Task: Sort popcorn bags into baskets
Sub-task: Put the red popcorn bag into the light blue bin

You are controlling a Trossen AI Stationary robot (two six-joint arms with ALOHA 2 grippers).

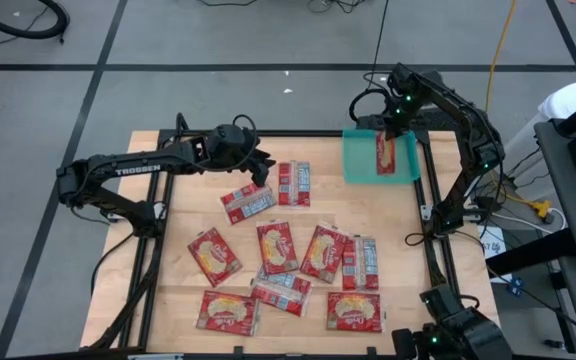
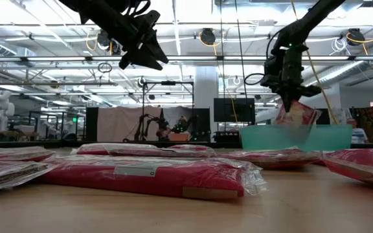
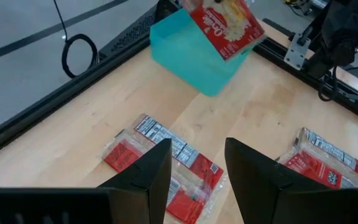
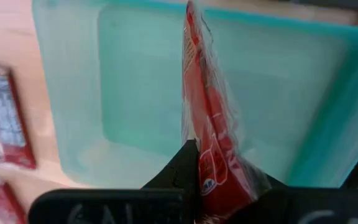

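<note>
Several red popcorn bags [image 1: 277, 246] lie flat on the wooden table, some with their red-and-silver backs up. The teal basket [image 1: 359, 160] sits at the table's far right corner. My right gripper [image 1: 389, 128] hovers over it, shut on one popcorn bag [image 1: 385, 155]. In the low view this bag [image 2: 298, 116] hangs above the basket [image 2: 264, 137]. My left gripper [image 1: 259, 163] is open and raised well above the table [image 2: 141, 46]. It is over a back-up bag [image 3: 166, 158] and touches nothing. My right gripper holds the popcorn bag by its upper end [image 4: 215, 169], pinched between the two fingers [image 4: 180, 163], coming from above and pointing down. The bag hangs below the fingers, seen edge-on, lifted clear over the basket's floor [image 4: 142, 93].
The table has a black frame rail [image 1: 268, 133] along its far edge and rails down both sides. Bags cluster in the middle and near part of the table. Bare wood shows at the table's left part [image 1: 183, 205] and between the basket and the bags [image 1: 388, 215].
</note>
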